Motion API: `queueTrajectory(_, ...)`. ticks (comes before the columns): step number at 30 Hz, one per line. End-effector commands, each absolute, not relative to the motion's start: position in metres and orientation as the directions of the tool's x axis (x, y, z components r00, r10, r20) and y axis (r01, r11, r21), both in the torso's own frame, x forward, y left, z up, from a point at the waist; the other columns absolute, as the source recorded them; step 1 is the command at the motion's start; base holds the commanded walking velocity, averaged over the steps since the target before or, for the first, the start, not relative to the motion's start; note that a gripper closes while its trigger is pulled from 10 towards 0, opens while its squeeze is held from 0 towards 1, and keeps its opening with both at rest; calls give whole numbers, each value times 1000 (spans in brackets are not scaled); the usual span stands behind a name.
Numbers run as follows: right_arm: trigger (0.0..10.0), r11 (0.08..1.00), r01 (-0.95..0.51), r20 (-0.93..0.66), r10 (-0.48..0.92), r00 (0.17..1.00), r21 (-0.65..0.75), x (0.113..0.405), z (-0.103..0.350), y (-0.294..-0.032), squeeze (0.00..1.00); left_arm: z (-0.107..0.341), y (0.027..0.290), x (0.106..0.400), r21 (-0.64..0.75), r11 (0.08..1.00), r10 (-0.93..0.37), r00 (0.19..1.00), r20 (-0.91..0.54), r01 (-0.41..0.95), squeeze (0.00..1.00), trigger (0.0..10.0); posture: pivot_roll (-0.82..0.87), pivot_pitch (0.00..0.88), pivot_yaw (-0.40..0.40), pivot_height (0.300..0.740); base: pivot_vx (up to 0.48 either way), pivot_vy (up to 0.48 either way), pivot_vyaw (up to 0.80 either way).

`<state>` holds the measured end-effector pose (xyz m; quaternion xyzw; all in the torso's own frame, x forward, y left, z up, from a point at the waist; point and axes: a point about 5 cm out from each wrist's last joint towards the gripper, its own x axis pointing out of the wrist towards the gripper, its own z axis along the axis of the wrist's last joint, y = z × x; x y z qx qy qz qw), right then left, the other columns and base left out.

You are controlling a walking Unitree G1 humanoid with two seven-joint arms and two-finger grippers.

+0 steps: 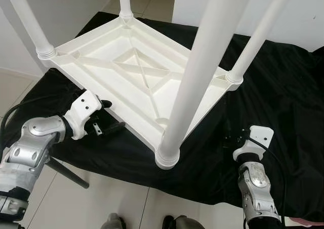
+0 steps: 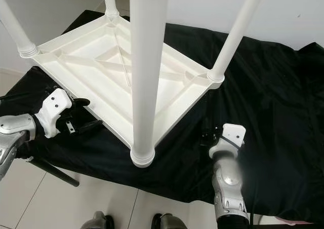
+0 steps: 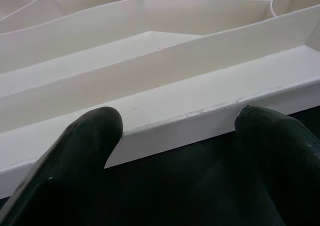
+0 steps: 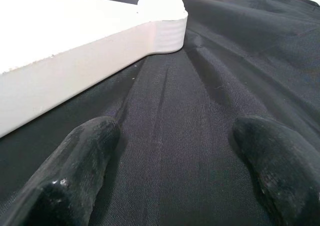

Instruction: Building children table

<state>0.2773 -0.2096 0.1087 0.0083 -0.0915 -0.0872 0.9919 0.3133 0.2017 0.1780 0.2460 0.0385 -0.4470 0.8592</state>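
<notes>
White upturned table [image 1: 136, 74] on black cloth [image 1: 283, 102]; we note left gripper [image 1: 112, 118] spread at its rim, right gripper [image 4: 170, 151] spread over cloth beside corner.

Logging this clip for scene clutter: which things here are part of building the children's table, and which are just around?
Part of the job:
- white tabletop, upside down on the cloth
- four white legs standing in its corners
- left tool at the tabletop's near edge, open
- right tool over the cloth, open

Just around:
- black cloth under it all
- tiled floor
</notes>
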Motion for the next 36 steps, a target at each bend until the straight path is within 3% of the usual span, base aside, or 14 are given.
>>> queueTrajectory(1, 10000, 983, 180, 158, -183, 970, 31, 276, 103, -213, 0, 166, 201, 306, 326, 310, -806, 429, -409, 893, 0, 10000, 64, 118, -25, 740, 0, 0, 0)
queueTrajectory(17, 10000, 985, 172, 178, -173, 969, 20, 279, 108, -216, 0, 166, 183, 317, 360, 183, -843, 334, -421, 915, 0, 10000, 35, 104, -8, 740, 0, 0, 0)
queueTrajectory(29, 10000, 981, 195, 183, -195, 963, 19, 277, 109, -221, 0, 181, 175, 318, 410, 142, -871, 311, -380, 901, 0, 10000, 26, 117, -3, 740, 0, 0, 0)
queueTrajectory(33, 10000, 980, 199, 184, -199, 963, 20, 277, 109, -223, 0, 188, 169, 313, 408, 100, -891, 265, -370, 908, 0, 10000, 29, 118, -6, 740, 0, 0, 0)
queueTrajectory(34, 10000, 980, 197, 185, -197, 963, 18, 278, 109, -223, 0, 189, 166, 309, 379, 63, -897, 219, -385, 923, 0, 10000, 29, 120, -10, 740, 0, 0, 0)
queueTrajectory(36, 10000, 980, 197, 185, -197, 963, 18, 278, 109, -223, 0, 189, 166, 309, 379, 63, -897, 219, -385, 923, 0, 10000, 29, 120, -10, 740, 0, 0, 0)
